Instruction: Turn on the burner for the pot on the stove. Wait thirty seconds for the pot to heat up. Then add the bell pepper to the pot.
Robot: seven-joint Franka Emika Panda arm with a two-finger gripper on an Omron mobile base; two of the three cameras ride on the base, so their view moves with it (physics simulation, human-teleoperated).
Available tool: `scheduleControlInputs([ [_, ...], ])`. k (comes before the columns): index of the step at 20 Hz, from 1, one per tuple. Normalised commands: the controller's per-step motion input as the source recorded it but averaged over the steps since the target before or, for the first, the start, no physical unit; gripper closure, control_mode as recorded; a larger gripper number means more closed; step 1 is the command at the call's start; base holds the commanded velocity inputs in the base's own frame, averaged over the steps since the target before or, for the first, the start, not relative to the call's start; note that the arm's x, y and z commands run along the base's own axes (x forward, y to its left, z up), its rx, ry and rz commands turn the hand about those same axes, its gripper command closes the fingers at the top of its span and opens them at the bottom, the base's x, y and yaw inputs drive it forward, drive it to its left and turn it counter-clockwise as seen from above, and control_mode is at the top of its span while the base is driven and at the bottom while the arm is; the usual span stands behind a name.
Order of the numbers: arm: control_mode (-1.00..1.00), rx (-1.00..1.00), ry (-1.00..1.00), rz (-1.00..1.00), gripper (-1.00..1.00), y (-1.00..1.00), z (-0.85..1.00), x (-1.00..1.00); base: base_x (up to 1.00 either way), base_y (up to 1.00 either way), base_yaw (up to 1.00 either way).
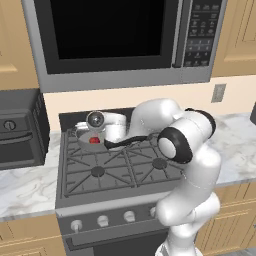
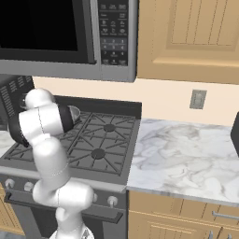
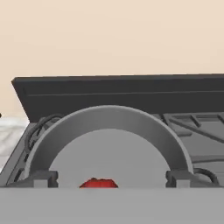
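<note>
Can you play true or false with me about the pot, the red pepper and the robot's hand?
1. The bell pepper lies inside the pot. True.
2. The pot sits on a front burner of the stove. False: it sits at the back left, near the raised back panel.
3. The gripper is squeezing the pepper. False: its fingertips stand wide apart, with the pepper loose between them.
4. A microwave hangs above the stove. True.
5. The pot is full of water. False: its grey bottom shows.
</note>
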Motion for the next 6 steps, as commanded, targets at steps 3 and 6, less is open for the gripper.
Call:
scheduleControlInputs([
  [3,-1.00,0.00,-0.31,0.00,-1.00,0.00,0.72,-0.70,0.00,0.00,0.00],
  [6,-1.00,0.00,-0.38,0.00,-1.00,-0.03,0.62,-0.99,0.00,0.00,0.00],
])
